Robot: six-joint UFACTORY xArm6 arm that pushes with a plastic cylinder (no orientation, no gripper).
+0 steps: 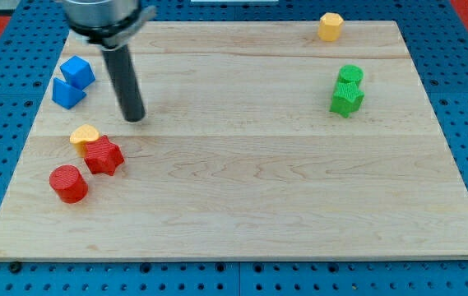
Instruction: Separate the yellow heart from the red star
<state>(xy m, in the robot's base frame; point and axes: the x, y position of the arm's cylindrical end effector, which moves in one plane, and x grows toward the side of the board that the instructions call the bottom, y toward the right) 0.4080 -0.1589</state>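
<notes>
The yellow heart (84,136) lies near the view's left edge of the wooden board, touching the red star (104,156) just below and to its right. My tip (135,117) rests on the board above and to the right of the yellow heart, a short gap away from it and from the red star.
A red cylinder (69,183) sits below-left of the red star. Two blue blocks (72,80) lie at the upper left, left of the rod. A yellow hexagonal block (330,26) is at the top right edge. A green cylinder and green star (347,90) sit at the right.
</notes>
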